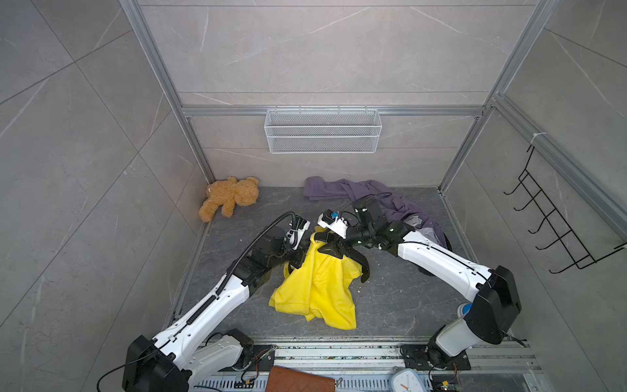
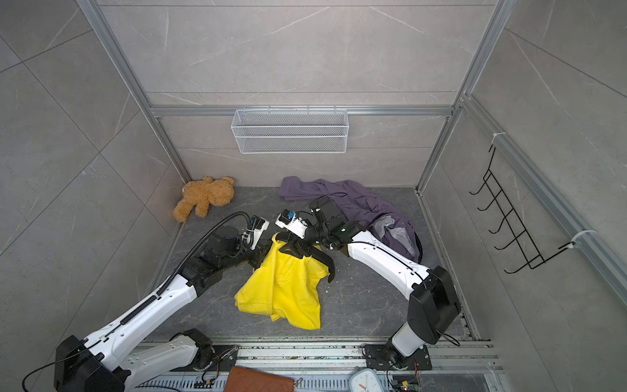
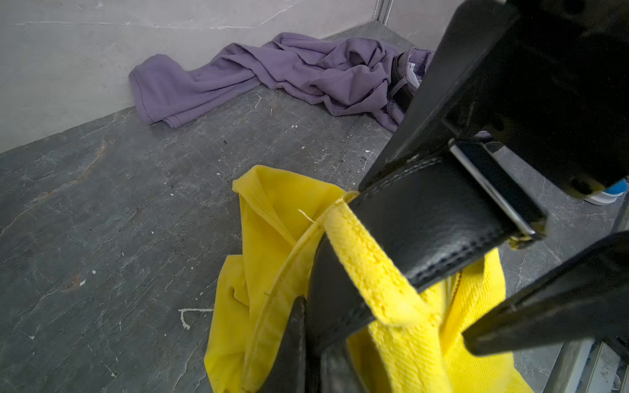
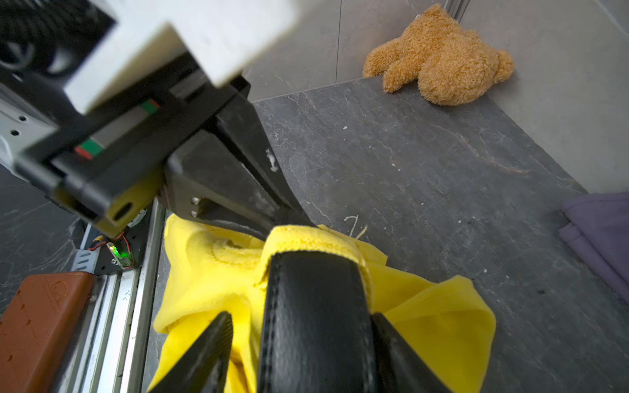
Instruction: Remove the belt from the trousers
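The black belt (image 1: 359, 260) runs through a loop at the raised waistband of the yellow trousers (image 1: 322, 295). The left gripper (image 4: 289, 219) is clenched on the belt. The right gripper (image 4: 301, 320) is released, its jaws straddling the belt. Behind the trousers lies a purple cloth (image 1: 356, 193).

Dark stone floor (image 1: 407, 298) w/ teddy (image 1: 230, 198), purple garment (image 1: 356, 191), yellow trousers (image 1: 319, 295) lying on it

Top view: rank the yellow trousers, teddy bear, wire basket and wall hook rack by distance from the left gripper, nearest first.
1. yellow trousers, right at the left gripper itself.
2. teddy bear, back left corner of the floor.
3. wire basket, up on the back wall.
4. hook rack, on the right wall.
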You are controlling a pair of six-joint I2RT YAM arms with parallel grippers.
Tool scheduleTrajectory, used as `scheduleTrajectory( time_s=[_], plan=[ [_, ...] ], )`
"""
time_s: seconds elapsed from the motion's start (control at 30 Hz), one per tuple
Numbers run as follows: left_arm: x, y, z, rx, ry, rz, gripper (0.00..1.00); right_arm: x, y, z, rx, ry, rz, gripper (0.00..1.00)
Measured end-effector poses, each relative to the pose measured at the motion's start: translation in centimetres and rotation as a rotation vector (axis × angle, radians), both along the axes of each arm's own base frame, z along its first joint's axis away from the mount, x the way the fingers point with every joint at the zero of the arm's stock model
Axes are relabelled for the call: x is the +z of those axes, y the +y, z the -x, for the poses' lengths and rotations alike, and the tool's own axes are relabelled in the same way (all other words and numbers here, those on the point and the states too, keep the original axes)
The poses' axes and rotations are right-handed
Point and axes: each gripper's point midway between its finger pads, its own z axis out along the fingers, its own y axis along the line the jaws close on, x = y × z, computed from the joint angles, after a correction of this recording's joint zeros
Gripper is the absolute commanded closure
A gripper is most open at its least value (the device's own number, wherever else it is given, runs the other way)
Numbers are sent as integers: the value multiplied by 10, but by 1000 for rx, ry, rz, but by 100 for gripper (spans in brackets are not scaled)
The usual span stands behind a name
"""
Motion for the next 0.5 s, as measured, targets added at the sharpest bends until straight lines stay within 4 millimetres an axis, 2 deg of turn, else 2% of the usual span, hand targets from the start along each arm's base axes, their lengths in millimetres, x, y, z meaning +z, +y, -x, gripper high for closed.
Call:
scheduleTrajectory(
  time_s=[0.23, 0.37, 0.5],
  plan=[
    [-5, 3, 3, 6, 26, -21, 100, -25, -11, -5, -55, -19, 60, 33],
    [-5, 3, 3, 8, 27, -23, 100, -21, -13, -6, -65, -44, 54, 37],
    [-1, 3, 1, 11, 21, -21, 100, -15, -12, -9, -71, -67, 40, 48]
  ],
)
